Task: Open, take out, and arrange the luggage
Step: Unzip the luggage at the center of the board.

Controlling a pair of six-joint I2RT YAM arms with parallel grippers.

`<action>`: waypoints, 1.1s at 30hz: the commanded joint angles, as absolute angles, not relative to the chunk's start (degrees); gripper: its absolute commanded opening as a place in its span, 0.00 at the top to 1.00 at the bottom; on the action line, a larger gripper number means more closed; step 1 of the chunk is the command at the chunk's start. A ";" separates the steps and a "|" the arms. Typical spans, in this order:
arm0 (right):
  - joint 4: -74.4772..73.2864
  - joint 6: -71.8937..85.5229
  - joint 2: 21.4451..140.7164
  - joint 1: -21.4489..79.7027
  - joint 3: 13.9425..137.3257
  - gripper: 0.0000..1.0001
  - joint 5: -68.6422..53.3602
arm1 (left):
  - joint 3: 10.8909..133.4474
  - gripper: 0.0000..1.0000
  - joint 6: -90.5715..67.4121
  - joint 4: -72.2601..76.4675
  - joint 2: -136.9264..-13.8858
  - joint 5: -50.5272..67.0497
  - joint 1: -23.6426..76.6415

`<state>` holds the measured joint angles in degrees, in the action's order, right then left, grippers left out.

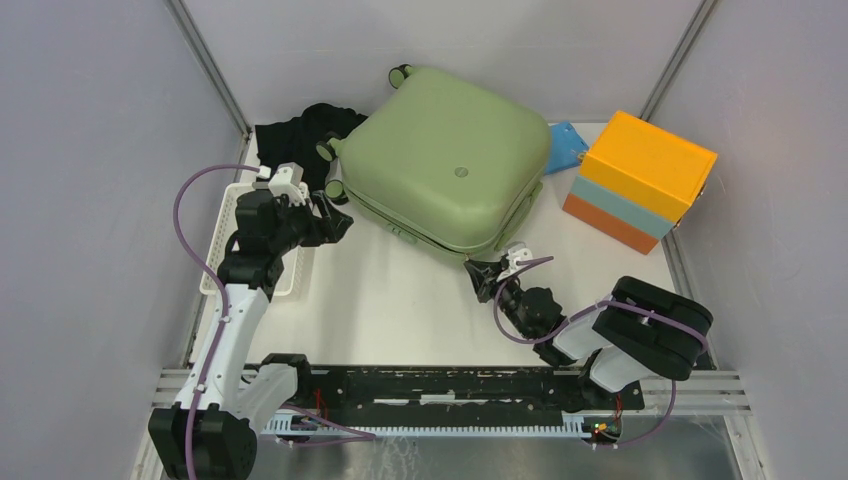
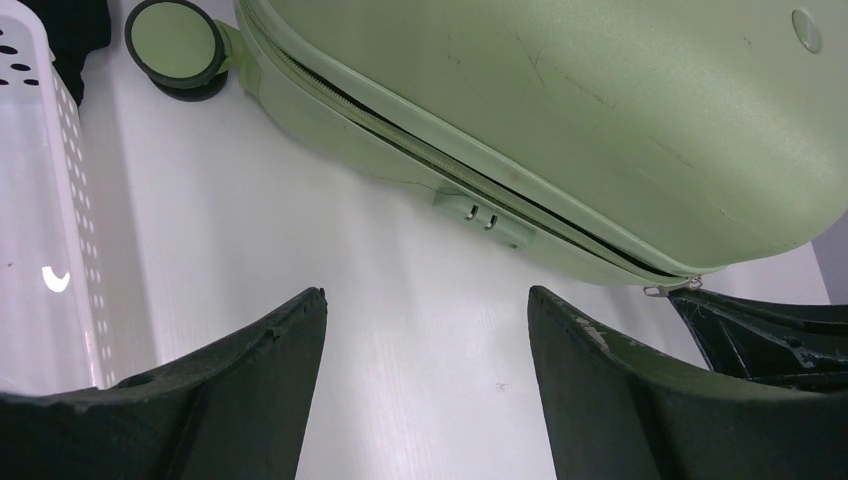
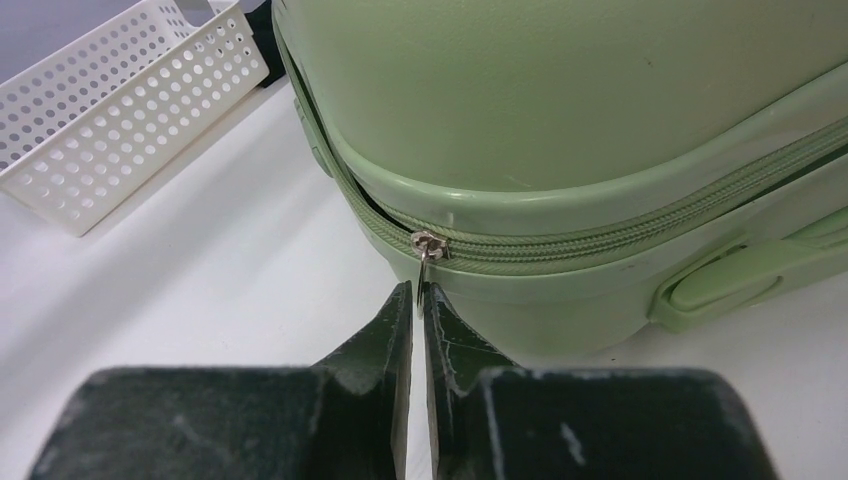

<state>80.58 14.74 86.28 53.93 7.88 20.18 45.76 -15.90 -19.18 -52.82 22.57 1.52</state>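
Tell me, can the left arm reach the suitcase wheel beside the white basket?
Probably yes. The left gripper is open, and only table lies between it and that wheel of the luggage; the basket sits off to one side.

L arm (image 1: 232, 320): white links, blk joint housings. R arm (image 1: 650, 330): same, bulkier blk housings. L purple cable (image 1: 177, 215) long loop; R purple cable (image 1: 498, 310) shorter. White wrist bracket (image 1: 283, 180). L gripper (image 2: 425, 300), R gripper (image 3: 418, 292): blk fingers, scuffed, pale edge wear. Blk base rail (image 1: 440, 385); white toothed strip (image 1: 430, 425) along near side.
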 commanded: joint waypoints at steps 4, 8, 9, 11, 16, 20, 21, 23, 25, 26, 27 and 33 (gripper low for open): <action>85.48 16.25 87.69 54.72 9.42 0.83 19.94 | 46.45 0.20 -13.36 -17.50 -51.78 22.05 1.67; 83.64 16.52 88.17 55.34 10.72 0.78 22.47 | 46.46 0.20 -13.36 -17.49 -51.78 21.95 1.67; 82.85 16.58 88.10 55.45 10.92 0.77 23.25 | 46.45 0.20 -13.36 -17.51 -51.77 21.97 1.67; 81.79 16.54 87.89 55.76 11.16 0.76 25.29 | 46.43 0.20 -13.38 -17.49 -51.79 21.95 1.67; 81.62 16.35 87.58 56.35 11.20 0.76 29.59 | 46.43 0.20 -13.40 -17.52 -51.88 22.11 1.67; 81.16 16.22 87.89 56.98 11.79 0.78 32.59 | 46.41 0.20 -13.38 -17.51 -51.95 22.06 1.67; 81.63 15.99 88.01 57.11 11.78 0.79 33.05 | 46.44 0.20 -13.36 -17.52 -51.94 22.06 1.67; 82.59 15.46 88.29 57.31 11.69 0.84 33.29 | 46.41 0.20 -13.40 -17.45 -52.04 22.14 1.67; 83.54 14.66 88.57 57.51 11.54 0.89 33.22 | 46.41 0.20 -13.43 -17.45 -52.13 22.09 1.63; 83.93 14.33 88.60 57.63 11.32 0.92 33.10 | 46.43 0.20 -13.39 -17.41 -52.16 22.10 1.66; 84.40 13.89 88.53 57.74 11.19 0.95 33.00 | 46.41 0.20 -13.41 -17.44 -52.20 22.20 1.67; 84.13 11.27 86.24 58.07 9.52 1.00 33.62 | 46.33 0.20 -13.54 -17.24 -52.29 22.49 1.67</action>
<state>80.14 13.91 88.23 57.91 10.00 30.81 45.76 -15.88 -19.18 -52.84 22.57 1.52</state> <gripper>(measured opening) 0.006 0.797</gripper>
